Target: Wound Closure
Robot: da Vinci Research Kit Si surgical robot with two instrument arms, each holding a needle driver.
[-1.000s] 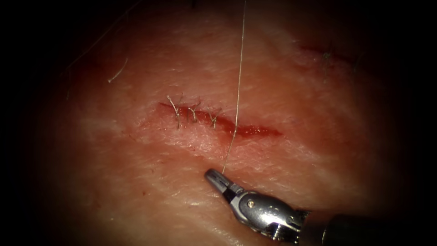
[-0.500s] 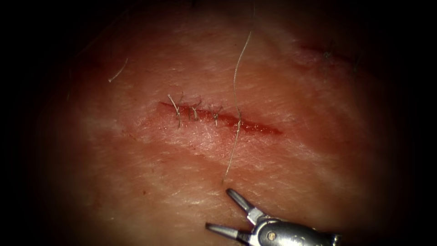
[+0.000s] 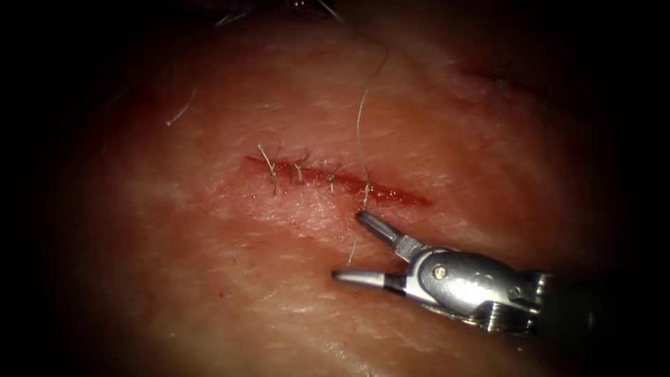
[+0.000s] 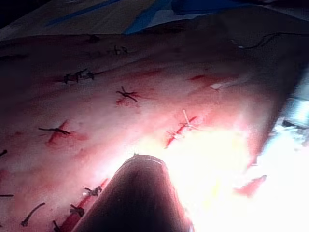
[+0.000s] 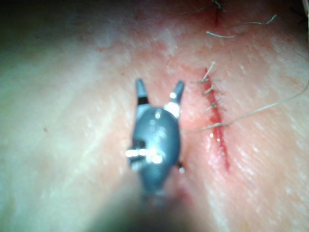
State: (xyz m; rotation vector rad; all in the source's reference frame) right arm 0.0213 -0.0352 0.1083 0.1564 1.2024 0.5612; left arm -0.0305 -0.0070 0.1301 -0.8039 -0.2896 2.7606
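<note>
Glistening pink tissue (image 3: pixel 209 279) fills the frame. Near, lower right: my right tool (image 3: pixel 359 248), jaws spread wide, gripping nothing, upper tip touching the thread (image 3: pixel 359 132). That fine pale strand crosses the red cut (image 3: pixel 391 197) at centre and runs slack toward the top. Three knotted stitches (image 3: pixel 300 171) sit left of it. Needle not seen. Judging this as re-grasp: next needs jaws closed squarely on the strand.

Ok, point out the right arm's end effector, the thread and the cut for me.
Right arm's end effector (image 3: pixel 352 248): endoscope view, midway between its open jaw tips.
Thread (image 3: pixel 358 136): endoscope view, slack strand above the cut.
Cut (image 3: pixel 401 198): endoscope view, its unstitched red right end.
</note>
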